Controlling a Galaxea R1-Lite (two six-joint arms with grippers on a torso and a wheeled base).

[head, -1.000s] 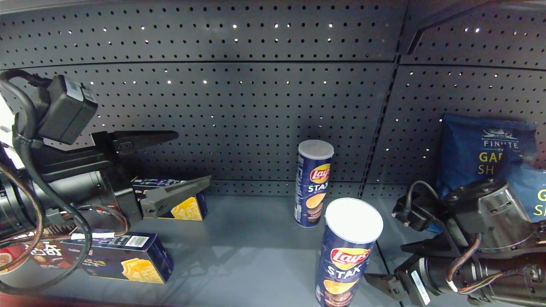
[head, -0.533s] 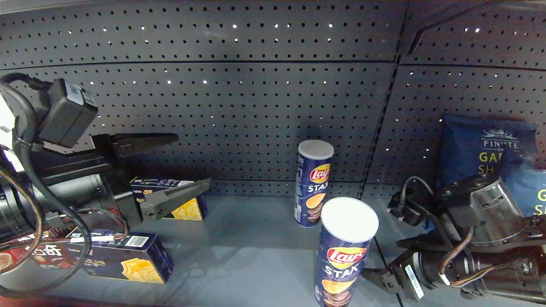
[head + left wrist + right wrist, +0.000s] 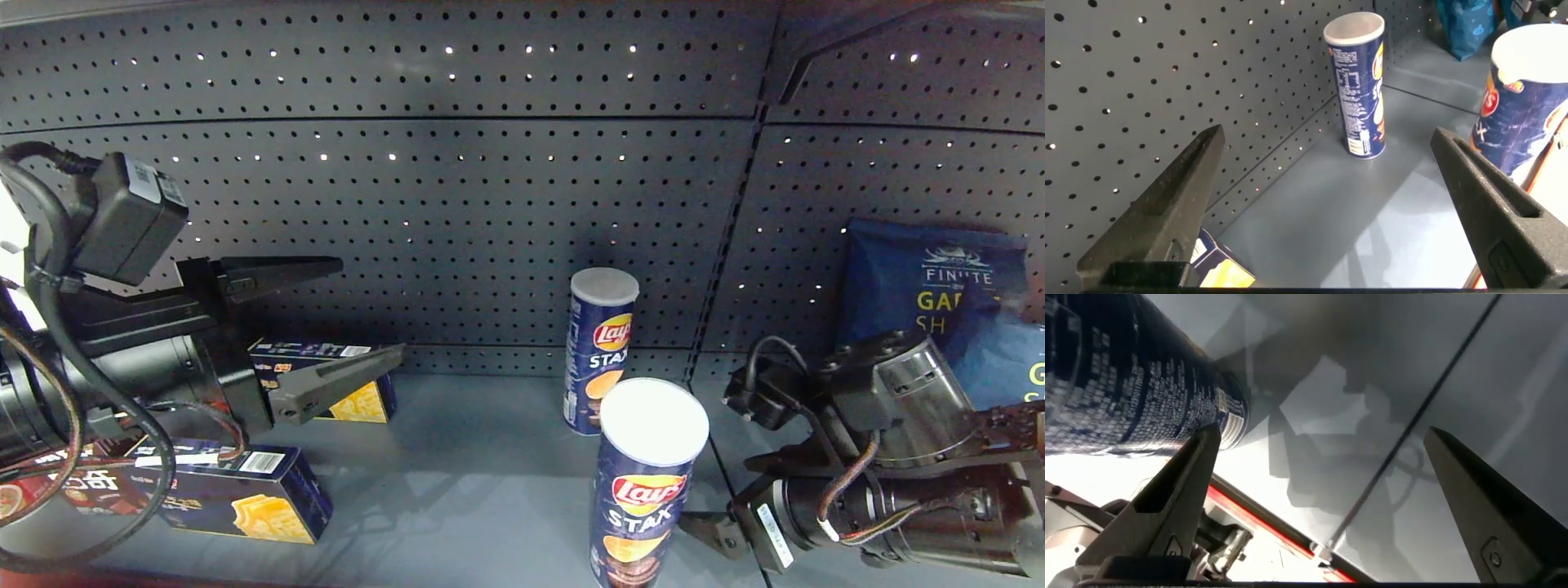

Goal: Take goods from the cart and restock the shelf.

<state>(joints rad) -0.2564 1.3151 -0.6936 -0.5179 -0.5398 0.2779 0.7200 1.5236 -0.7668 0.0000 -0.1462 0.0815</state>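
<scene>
My right claw, fingers spread, sits low at the near edge of the shelf, the near chips can upright just left of it, ungripped. My left claw gapes empty at left. A second can stands by the far pegboard

black left arm, braided cables, grey tapered fingers on the left hand; silver right wrist housing.

Two chip cans, two cracker boxes, two blue bags — one red packet
</scene>
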